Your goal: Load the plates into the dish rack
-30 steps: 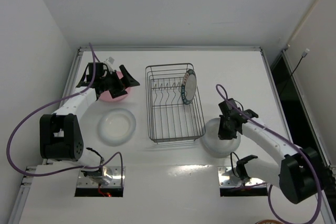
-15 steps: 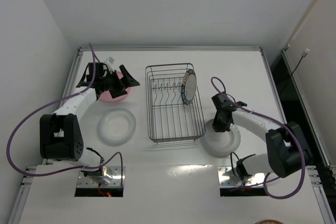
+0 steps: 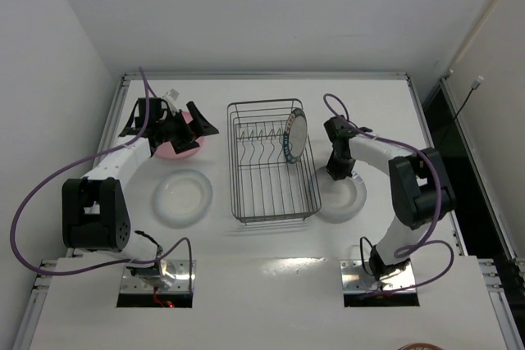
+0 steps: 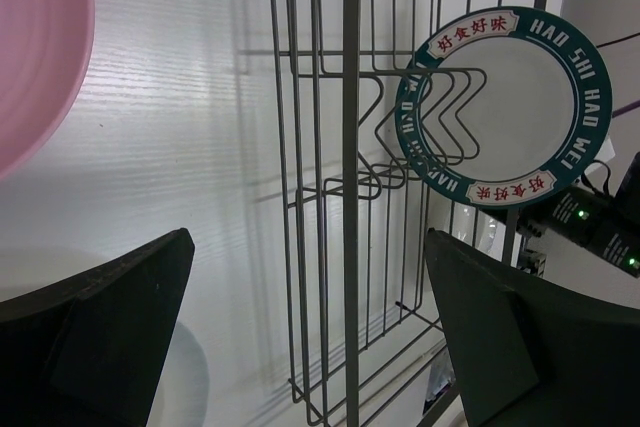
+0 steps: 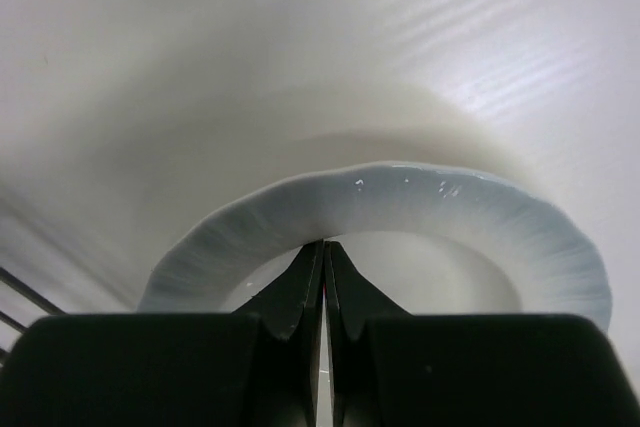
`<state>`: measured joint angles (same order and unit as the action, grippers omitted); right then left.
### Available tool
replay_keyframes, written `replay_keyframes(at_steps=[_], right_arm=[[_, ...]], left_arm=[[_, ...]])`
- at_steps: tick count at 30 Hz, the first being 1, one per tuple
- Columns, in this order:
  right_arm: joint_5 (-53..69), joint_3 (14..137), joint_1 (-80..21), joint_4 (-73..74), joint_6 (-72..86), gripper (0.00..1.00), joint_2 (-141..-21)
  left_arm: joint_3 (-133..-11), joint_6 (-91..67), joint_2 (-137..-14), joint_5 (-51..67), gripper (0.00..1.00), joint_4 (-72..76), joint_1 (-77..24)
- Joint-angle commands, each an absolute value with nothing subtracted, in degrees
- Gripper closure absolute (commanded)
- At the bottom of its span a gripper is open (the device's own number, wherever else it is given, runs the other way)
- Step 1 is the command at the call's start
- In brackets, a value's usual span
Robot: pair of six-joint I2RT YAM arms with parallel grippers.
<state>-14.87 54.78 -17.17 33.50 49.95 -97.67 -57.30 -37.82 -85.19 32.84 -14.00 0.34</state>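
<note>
Right pincer point(image 3: 335, 174) is shut tight with nothing pinched, tips pressed to the far-left rim of a white plate point(image 3: 349, 202). It lies flat on the counter point(image 3: 377, 120), just right of the dish rack point(image 3: 271, 190). That's the right arm's job. Left pincer point(image 3: 184, 127) gapes over the pink plate point(image 3: 176, 151).

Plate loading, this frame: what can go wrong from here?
1. The right gripper is shut, its tips against the rim of the white plate rather than around it. It may only shove the plate, not lift it.
2. That plate lies close beside the dish rack. A shove could knock the rack and tip the patterned plate leaning in its far right corner.
</note>
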Motion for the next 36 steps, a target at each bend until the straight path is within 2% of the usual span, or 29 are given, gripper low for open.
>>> replay_keyframes(at_steps=[1,6,10,13,14,16,17,20,21,23,28,32,36], right_arm=[[-16.79,60.01,-14.25,33.13,48.43,1.0,-100.36],[-14.08,62.05,-10.29,33.84,44.57,1.0,-100.99],[-7.05,57.94,-9.06,30.96,39.65,0.98,-94.24],[-3.35,53.11,-8.44,29.71,35.25,0.84,-85.98],[-2.56,52.04,-7.74,29.71,34.72,0.75,-84.22],[-2.55,49.93,-6.16,30.32,34.02,0.67,-80.53],[-2.55,49.31,-5.63,31.02,33.14,0.57,-79.64],[-3.34,47.82,-3.26,32.7,32.52,0.42,-77.79],[-3.86,46.59,-2.03,32.7,31.82,0.27,-77.78],[-2.21,45.01,-0.27,32.7,31.82,0.18,-77.78],[10.7,38.24,7.8,26.55,31.82,0.16,-79.62],[21.06,34.64,10.63,21.37,31.82,0.2,-81.64],[22.23,34.63,11.87,20.83,31.29,0.22,-81.65]], left_arm=[[-57.22,-38.23,-85.17,34.01,0.0,-12.22,0.7],[-57.22,-38.23,-85.69,34.01,0.0,-12.22,0.7],[-57.22,-38.23,-85.69,34.01,0.0,-12.22,0.7],[-57.22,-38.23,-85.69,34.01,0.0,-12.22,0.7],[-57.22,-38.23,-85.69,34.01,0.0,-12.22,0.7],[-57.74,-38.23,-85.69,34.01,0.0,-12.22,0.7],[-57.74,-38.23,-85.69,34.01,0.0,-12.22,0.7],[-57.74,-38.23,-85.69,33.49,0.0,-12.22,0.7],[-57.74,-38.23,-85.69,33.49,0.0,-12.22,0.7],[-57.74,-38.23,-86.22,33.49,0.0,-12.22,0.7],[-57.74,-38.23,-86.22,33.49,0.0,-12.22,0.7],[-57.74,-38.23,-86.22,33.49,0.0,-12.74,0.7],[-57.74,-38.23,-86.22,33.49,0.0,-12.74,0.7]])
